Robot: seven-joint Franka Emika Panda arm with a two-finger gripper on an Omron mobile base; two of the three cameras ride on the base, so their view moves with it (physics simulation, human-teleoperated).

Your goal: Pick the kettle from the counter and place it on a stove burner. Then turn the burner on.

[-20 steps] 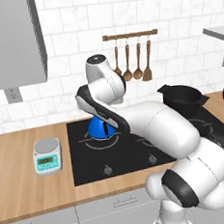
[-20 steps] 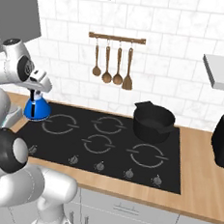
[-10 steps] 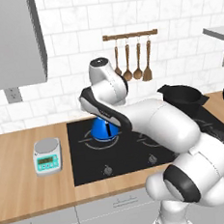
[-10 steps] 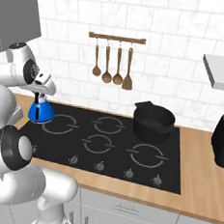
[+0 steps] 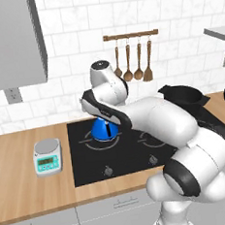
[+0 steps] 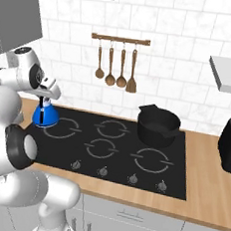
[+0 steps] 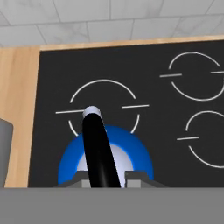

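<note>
Tool (image 7: 107,177) clamped on kettle (image 7: 105,159) handle

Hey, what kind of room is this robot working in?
A kitchen, computer-rendered: a black glass cooktop set into a wooden counter, wooden utensils hanging on the tiled wall, and a black pot on a burner.

Wooden counter (image 5: 22,162) under scale (image 5: 47,156), perhaps toaster (image 6: 230,144)

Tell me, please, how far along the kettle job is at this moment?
Done: the kettle is off the counter and over the cooktop. In hand: the end effector, shut on its handle, holds it at the near edge of the burner ring, not centred. Left: set it down, release, and turn the burner on.
</note>
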